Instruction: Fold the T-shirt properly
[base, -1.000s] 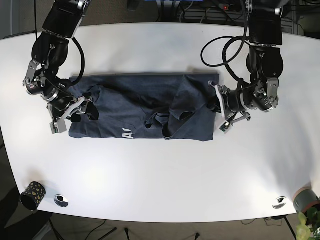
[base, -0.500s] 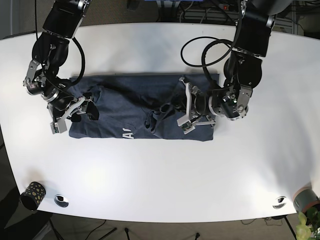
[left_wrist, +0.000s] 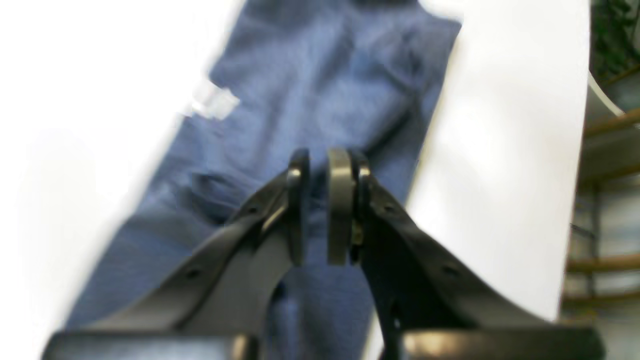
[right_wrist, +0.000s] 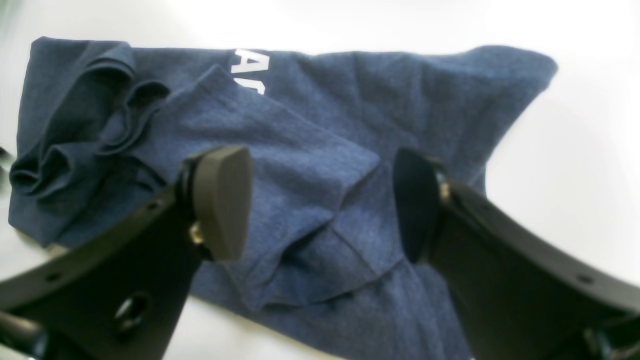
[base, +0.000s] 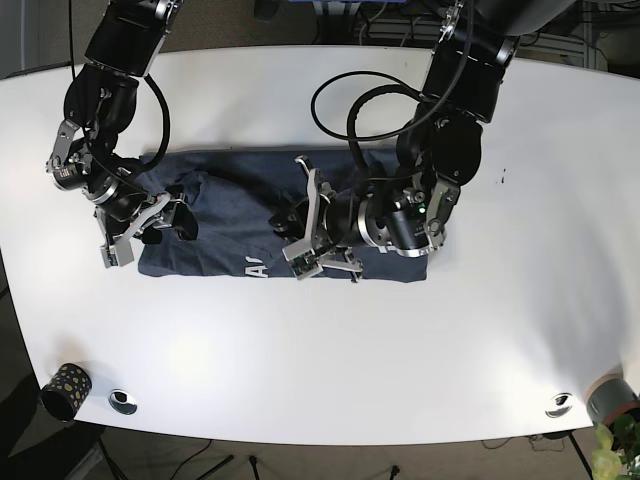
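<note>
Since the earlier frame, the left end effector (base: 308, 232) has moved toward mid-bench, closed above the navy T-shirt (base: 240, 210). Right end effector (right_wrist: 320, 200) gapes wide over its end.

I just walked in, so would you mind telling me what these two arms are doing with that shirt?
Two robot arms are folding a dark blue T-shirt on a white table. The left gripper is nearly shut and is moving across above the shirt toward the middle. The right gripper hangs open over one end, where a sleeve lies folded in. The shirt is bunched and only partly folded.
</note>
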